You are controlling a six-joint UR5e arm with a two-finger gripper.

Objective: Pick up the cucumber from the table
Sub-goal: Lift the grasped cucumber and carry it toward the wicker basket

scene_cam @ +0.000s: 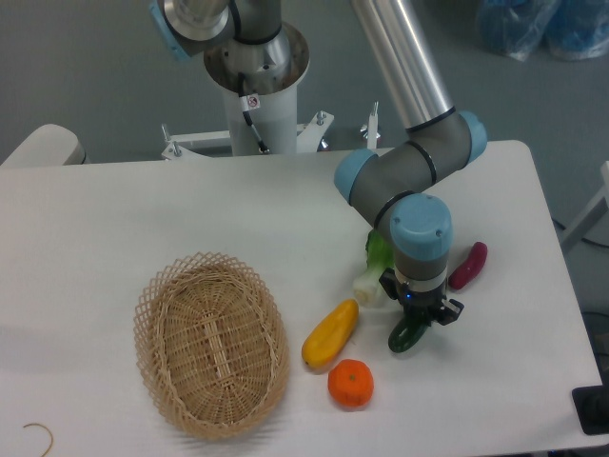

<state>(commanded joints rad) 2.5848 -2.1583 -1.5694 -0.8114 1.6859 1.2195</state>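
The gripper (416, 315) pinches the upper end of the cucumber (406, 334). The glossy, stiff skin seems slippery, so a grip nearer its middle looks safer.
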